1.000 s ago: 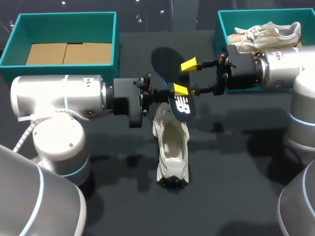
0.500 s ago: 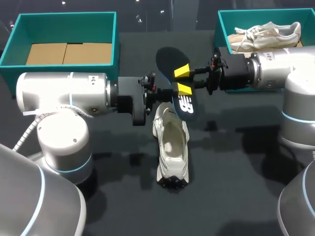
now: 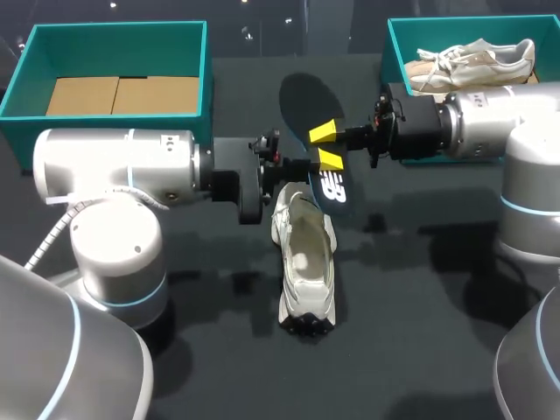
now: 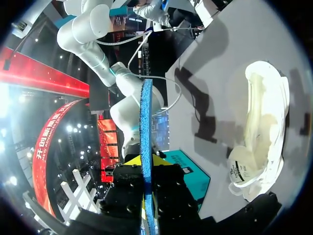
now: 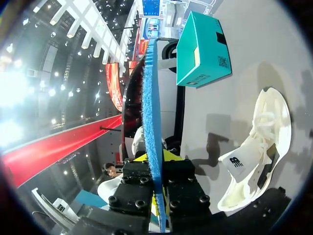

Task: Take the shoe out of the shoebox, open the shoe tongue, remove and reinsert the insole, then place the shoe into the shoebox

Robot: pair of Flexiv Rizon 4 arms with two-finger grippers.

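Insole: a dark insole (image 3: 331,188) is held up off the bench (image 3: 420,289), gripped around its middle from both sides.
Left tool: the left tool (image 3: 306,163) comes in from the left, and its fingers look closed on the insole, which its wrist camera sees edge-on between them.
Right tool: the right tool (image 3: 327,145) comes in from the right. Its yellow tips are drawn close together and appear to pinch the same insole.
Shoe: a white shoe (image 3: 304,262) lies alone on the bench with its opening facing up. It sits under the insole's near end and stretches back toward the robot.
Key relation: the long axes of insole and shoe run roughly in line, so reinserting looks like a downward move toward the robot.
Nearer arm: both tools meet above the shoe's far end, and neither is clearly closer.
Boxes: the left shoebox (image 3: 118,31) and the right shoebox (image 3: 392,52) sit at the far corners, well apart from the shoe.
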